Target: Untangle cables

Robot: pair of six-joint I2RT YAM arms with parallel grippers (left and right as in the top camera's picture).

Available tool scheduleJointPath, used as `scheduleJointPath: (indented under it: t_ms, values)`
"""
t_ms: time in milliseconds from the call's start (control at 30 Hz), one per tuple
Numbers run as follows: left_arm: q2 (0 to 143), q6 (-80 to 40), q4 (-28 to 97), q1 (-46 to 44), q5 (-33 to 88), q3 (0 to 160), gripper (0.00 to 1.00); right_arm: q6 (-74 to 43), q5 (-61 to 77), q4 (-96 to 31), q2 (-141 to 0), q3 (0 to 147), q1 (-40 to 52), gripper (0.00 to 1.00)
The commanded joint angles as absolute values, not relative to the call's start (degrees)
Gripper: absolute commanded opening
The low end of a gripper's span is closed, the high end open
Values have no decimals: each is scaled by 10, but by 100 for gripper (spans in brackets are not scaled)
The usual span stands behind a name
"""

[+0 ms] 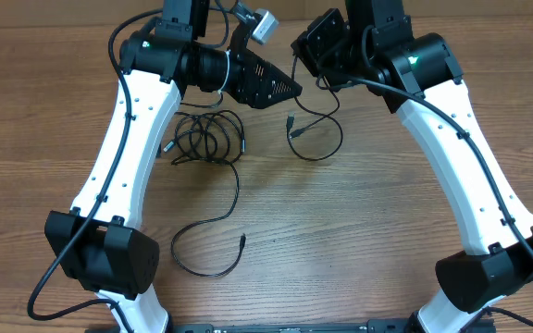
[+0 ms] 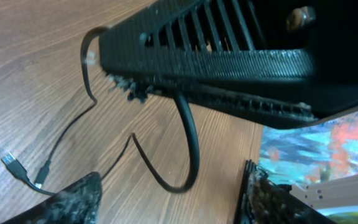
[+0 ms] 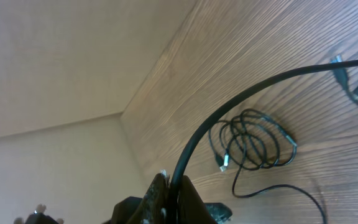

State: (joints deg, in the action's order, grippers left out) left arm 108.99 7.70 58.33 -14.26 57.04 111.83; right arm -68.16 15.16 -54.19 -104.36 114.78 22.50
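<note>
My right gripper [image 3: 168, 198] is clamped shut on one loose strand [image 3: 241, 99]. My left gripper [image 2: 169, 182] stands wide apart and holds nothing, with the strand's hanging loop showing in its gap in the left wrist view. I judge the left should pinch that loop close beside the right's grip, then both draw apart slowly, away from the coiled bundle [image 1: 206, 139]. Overhead, the bundle lies on the table [image 1: 359, 240] at 9 o'clock of the strand, its long axis running 9-to-3 and its tail [image 1: 237, 190] trailing toward 6, while the held strand drops toward 6 with its plug [image 1: 291, 121] pointing about 12.
</note>
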Motion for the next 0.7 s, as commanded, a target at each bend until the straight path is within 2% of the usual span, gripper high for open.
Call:
scheduleJointPath:
  t_ms: [0,100,200,233,367,433,500,633,667]
  values:
    - [1092,70,570,-148,581,1118,65,-690,181,-534,-1027,1148,225,4]
    - [1092,60,562,-148,581,1118,63,-690,181,-535,-1027,1148,225,4]
    - [1092,56,558,-148,581,1118,52,-690,181,-541,-1027,1148,225,4]
    - [1092,51,554,-148,581,1118,45,-690,181,-544,-1027,1148,225,4]
    - [1092,25,542,-148,581,1118,38,-690,181,-550,-1027,1148,225,4]
    - [1092,23,538,-148,581,1118,28,-690,181,-550,-1027,1148,225,4]
    - [1092,21,536,-148,581,1118,24,-690,181,-554,-1027,1148,225,4]
    - [1092,21,536,-148,581,1118,23,-690,181,-560,-1027,1148,225,4]
    - [1092,21,536,-148,581,1118,19,-689,181,-560,-1027,1148,225,4]
